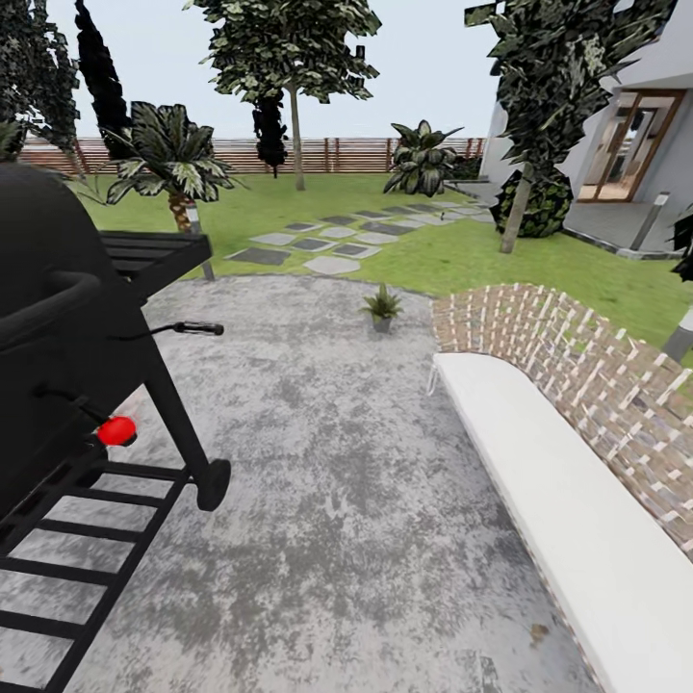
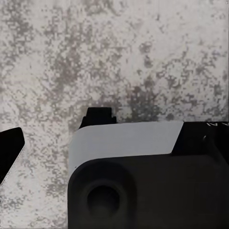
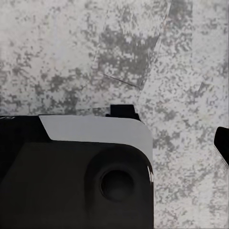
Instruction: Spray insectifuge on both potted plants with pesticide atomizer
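One potted plant [image 1: 382, 309], a small rosette of pointed green leaves in a grey pot, stands at the far edge of the round mottled stone patio [image 1: 327, 462] in the garden. The pesticide atomizer is out of view. Both wrist views look down at the stone patio [image 2: 119, 52] past a grey and black part of my own body [image 2: 143, 176]. A dark finger [image 2: 9, 150] of the left gripper shows at one edge, and a dark finger [image 3: 223, 145] of the right gripper at another. How the jaws stand cannot be read.
A black grill [image 1: 58, 318] with a red knob [image 1: 115, 430] stands close on the left. A wicker seat [image 1: 577, 375] with a white cushion [image 1: 558, 510] runs along the right. Beyond lie lawn [image 1: 462, 260], stepping stones [image 1: 327, 245], a palm [image 1: 173, 164], a fence [image 1: 337, 154] and a house [image 1: 635, 144].
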Tool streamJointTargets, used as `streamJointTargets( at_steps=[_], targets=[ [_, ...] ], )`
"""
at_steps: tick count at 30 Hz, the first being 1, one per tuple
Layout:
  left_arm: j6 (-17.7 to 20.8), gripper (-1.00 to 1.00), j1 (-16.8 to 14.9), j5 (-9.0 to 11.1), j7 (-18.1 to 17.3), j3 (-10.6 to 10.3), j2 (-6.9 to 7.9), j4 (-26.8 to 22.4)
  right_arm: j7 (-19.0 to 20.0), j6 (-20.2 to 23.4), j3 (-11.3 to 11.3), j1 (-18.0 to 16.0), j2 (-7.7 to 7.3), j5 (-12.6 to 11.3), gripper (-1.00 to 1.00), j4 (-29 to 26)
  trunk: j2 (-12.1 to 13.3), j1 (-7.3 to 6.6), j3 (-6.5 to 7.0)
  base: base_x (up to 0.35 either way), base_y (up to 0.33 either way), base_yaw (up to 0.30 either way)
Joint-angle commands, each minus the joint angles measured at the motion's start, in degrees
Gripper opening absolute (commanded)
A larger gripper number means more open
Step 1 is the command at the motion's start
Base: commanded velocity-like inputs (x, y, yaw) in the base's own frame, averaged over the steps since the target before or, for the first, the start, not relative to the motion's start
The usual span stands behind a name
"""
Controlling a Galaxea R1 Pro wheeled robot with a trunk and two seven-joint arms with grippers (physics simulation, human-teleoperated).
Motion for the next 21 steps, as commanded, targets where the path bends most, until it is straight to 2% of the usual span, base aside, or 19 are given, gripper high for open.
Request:
streamJointTargets(
  at_steps=[1,21],
  targets=[
    [-0.18,1.0,-0.03,0.04,-0.07,0.04,0.0,0.05,0.0,-0.19,-0.05,-0.03,0.0,-0.05,1.0,0.02,-0.02,0.03,-0.04,0.327,0.0,0.005],
    [-0.19,1.0,-0.02,-0.03,-0.03,0.04,-0.02,0.05,0.01,-0.19,-0.04,-0.03,0.05,-0.05,1.0,0.0,-0.02,0.03,-0.05,0.337,0.0,0.001]
  ],
)
